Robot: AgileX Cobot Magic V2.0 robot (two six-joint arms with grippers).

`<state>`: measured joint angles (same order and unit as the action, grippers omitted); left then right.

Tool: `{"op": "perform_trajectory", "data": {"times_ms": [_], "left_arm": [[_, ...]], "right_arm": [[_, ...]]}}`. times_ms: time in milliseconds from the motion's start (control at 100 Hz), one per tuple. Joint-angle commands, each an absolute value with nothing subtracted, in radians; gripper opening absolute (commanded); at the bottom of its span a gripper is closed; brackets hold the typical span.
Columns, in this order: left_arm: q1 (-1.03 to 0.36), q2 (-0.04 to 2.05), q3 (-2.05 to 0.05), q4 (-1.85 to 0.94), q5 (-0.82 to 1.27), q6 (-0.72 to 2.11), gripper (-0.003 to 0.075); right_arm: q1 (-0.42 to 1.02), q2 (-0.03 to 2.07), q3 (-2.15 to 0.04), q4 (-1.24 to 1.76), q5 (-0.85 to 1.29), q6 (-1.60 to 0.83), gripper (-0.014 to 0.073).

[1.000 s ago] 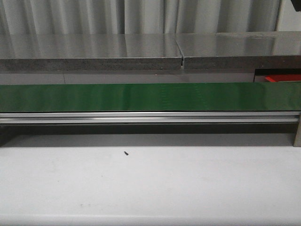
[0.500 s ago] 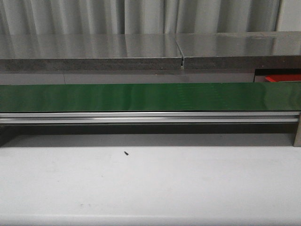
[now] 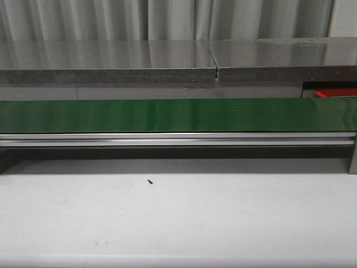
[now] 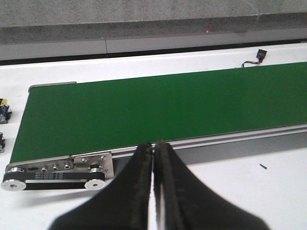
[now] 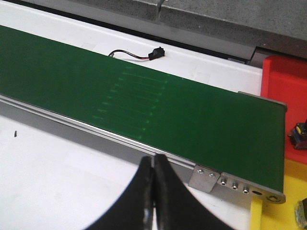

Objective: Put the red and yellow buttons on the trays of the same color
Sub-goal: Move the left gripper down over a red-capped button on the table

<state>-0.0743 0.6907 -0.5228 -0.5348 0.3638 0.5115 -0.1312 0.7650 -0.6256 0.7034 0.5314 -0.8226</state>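
Trays show only near the right gripper (image 5: 153, 165): a red tray (image 5: 284, 79) sits off past the far end of the green belt (image 5: 144, 103), and a yellow tray (image 5: 288, 191) lies just beside that same belt end, closer to the gripper. The front view catches a thin strip of the red tray (image 3: 334, 93) at the far right, behind the belt (image 3: 178, 114). No buttons can be made out on the belt. A small dark thing rests at the edge of the picture on each of the two trays, too cut off to name.

The right gripper is pressed closed with nothing between its fingers, and it hangs over the white table (image 5: 62, 182) just in front of the belt's metal rail. A little black plug on a wire (image 5: 144, 53) lies on the far side of the belt from it.

The left gripper (image 4: 153, 149) is closed on nothing too, its tips right by the rail near the belt's (image 4: 158, 112) roller end. A tiny dark speck (image 3: 150, 181) lies on the table (image 3: 178, 223).
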Motion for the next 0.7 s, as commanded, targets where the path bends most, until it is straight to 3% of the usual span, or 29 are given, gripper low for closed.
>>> {"op": "perform_trajectory", "data": {"times_ms": [0,160,230,410,690], "left_arm": [[-0.082,0.686,-0.549,-0.551,0.317,0.507,0.016],[-0.082,0.686,-0.568,-0.551,0.304,0.507,0.0506],[-0.082,0.686,-0.595,-0.548,0.304,0.507,0.0585],[-0.018,0.738,-0.731,-0.548,0.315,0.409,0.0587],[0.251,1.02,-1.056,-0.563,0.508,0.361,0.0549]], "right_arm": [[-0.133,0.758,-0.651,0.722,0.488,-0.821,-0.0067],[-0.133,0.758,-0.651,0.722,0.488,-0.821,-0.0067],[-0.133,0.758,-0.651,0.722,0.488,-0.821,-0.0067],[-0.133,0.758,-0.651,0.722,0.488,-0.821,-0.0067],[-0.133,0.758,-0.651,0.722,0.488,-0.821,-0.0067]]}}
